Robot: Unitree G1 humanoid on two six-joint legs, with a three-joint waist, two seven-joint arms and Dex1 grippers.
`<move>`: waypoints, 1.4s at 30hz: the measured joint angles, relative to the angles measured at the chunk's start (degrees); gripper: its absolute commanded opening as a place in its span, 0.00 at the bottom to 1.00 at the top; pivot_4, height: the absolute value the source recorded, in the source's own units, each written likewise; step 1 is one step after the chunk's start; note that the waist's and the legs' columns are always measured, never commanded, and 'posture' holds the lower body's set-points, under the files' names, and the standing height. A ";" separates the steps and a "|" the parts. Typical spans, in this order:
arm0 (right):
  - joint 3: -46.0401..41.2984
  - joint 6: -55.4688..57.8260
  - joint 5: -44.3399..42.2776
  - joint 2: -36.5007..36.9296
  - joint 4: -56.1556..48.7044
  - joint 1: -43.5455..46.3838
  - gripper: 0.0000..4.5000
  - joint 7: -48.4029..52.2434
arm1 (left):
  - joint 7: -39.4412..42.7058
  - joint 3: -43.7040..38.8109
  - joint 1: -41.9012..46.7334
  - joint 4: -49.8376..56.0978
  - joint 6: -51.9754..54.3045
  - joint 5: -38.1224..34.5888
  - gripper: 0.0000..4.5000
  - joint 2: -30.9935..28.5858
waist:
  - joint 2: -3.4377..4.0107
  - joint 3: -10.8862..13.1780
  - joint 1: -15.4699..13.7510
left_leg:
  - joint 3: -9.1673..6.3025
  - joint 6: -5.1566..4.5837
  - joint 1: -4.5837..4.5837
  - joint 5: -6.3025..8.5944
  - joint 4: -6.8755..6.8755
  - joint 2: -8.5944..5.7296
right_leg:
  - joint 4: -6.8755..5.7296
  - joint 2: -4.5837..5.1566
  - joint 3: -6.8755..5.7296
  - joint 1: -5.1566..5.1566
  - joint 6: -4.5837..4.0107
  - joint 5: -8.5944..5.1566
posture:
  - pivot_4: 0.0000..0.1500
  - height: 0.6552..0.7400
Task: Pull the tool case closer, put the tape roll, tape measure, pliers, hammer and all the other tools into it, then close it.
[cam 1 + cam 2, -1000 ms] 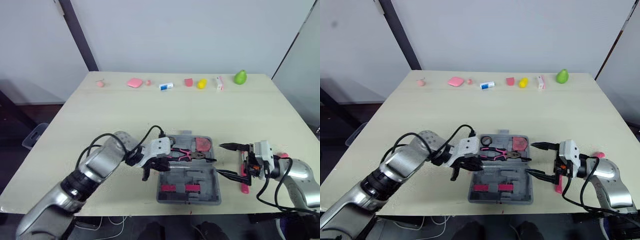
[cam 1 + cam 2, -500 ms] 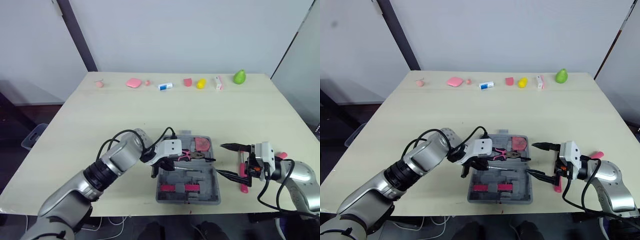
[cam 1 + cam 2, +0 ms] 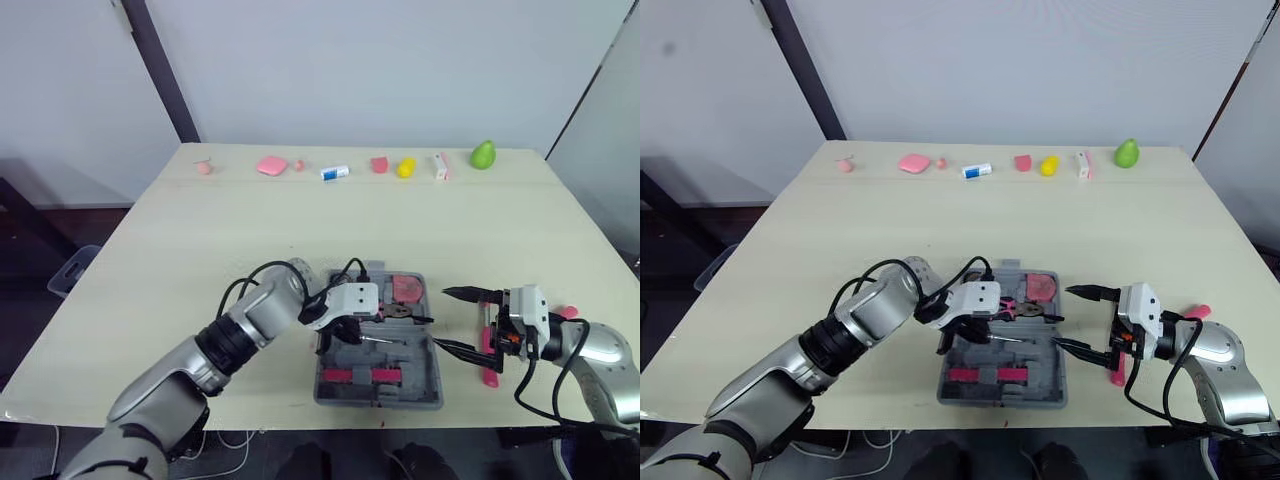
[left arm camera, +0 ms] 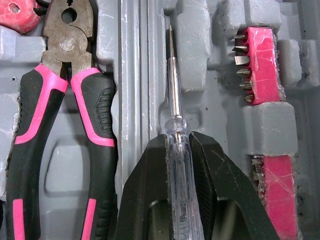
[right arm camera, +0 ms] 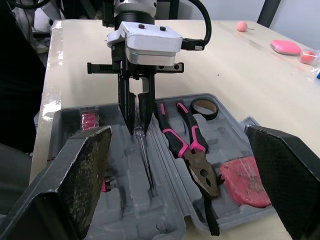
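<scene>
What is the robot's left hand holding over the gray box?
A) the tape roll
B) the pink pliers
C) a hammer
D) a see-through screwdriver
D: the left gripper is shut on the clear-handled screwdriver, while the pliers lie beside it in the tool case.

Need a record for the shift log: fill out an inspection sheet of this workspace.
Surface: beige table, no damage seen.
Job's things: grey tool case open near the front edge; pliers, tape roll and pink tape measure lie in it; screwdriver over its slot; a pink-handled item lies on the table right of the case.
Clutter: row of small items along the far edge, among them a green pear-shaped item and a blue-white tube.
Tools: left tool shut on the screwdriver; right tool open, right of the case.
Cables: black cable loops at the left wrist, another along the right arm.
Surroundings: grey wall, dark post behind the table.
</scene>
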State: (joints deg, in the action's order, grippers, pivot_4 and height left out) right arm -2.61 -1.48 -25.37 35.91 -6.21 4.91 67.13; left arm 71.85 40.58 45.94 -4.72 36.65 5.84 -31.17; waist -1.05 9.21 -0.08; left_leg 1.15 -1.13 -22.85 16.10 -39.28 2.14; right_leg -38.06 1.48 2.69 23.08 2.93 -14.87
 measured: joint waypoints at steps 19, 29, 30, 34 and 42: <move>0.04 1.93 0.94 2.16 0.19 -2.89 1.00 0.11 | 0.90 -0.01 0.73 -3.14 -3.83 2.51 0.14 2.06 | 0.03 -0.02 -0.79 | 0.00 -0.01 0.05 -0.01 -0.10 -0.01 | -0.03 -0.01 0.03 -0.07 0.01 0.01 | 1.00 1.00; 0.19 -0.26 2.16 1.70 2.86 -2.20 1.00 1.17 | 2.07 0.31 0.27 -2.66 -5.61 3.15 0.40 1.68 | 0.04 -0.02 -0.65 | 0.00 -0.01 0.05 -0.01 -0.11 0.00 | -0.05 -0.03 0.04 -0.06 0.00 0.01 | 1.00 1.00; 0.22 -0.34 2.16 1.63 2.86 -2.18 1.00 1.19 | 2.05 0.30 0.27 -2.66 -5.68 3.16 0.40 1.67 | 0.04 -0.02 -0.67 | 0.00 -0.01 0.05 -0.01 -0.11 0.00 | -0.05 -0.03 0.04 -0.06 0.00 0.01 | 1.00 1.00; 0.53 -1.16 2.24 1.02 2.86 -2.11 1.00 1.27 | 1.85 0.07 0.20 -1.92 -5.93 3.14 0.40 1.07 | 0.04 -0.01 -0.65 | 0.01 -0.01 0.05 -0.01 -0.11 0.00 | -0.05 -0.03 0.05 -0.06 0.00 0.01 | 1.00 1.00; 0.53 -1.20 2.24 1.02 2.78 -2.14 1.00 1.08 | 4.62 -6.86 0.26 4.88 -2.79 -1.91 0.40 -2.12 | 0.06 -0.01 -0.63 | 0.00 -0.01 0.03 -0.01 -0.10 0.01 | -0.04 -0.03 0.05 -0.04 0.00 0.01 | 1.00 1.00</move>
State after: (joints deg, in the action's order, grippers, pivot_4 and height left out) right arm -2.08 -2.68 -23.13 36.93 -3.43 2.78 68.21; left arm 76.47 33.72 46.20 0.16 33.86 3.93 -33.29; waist -1.00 9.20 -0.70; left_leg 1.15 -1.14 -22.82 16.10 -39.38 2.16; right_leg -38.10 1.45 2.74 23.04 2.93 -14.86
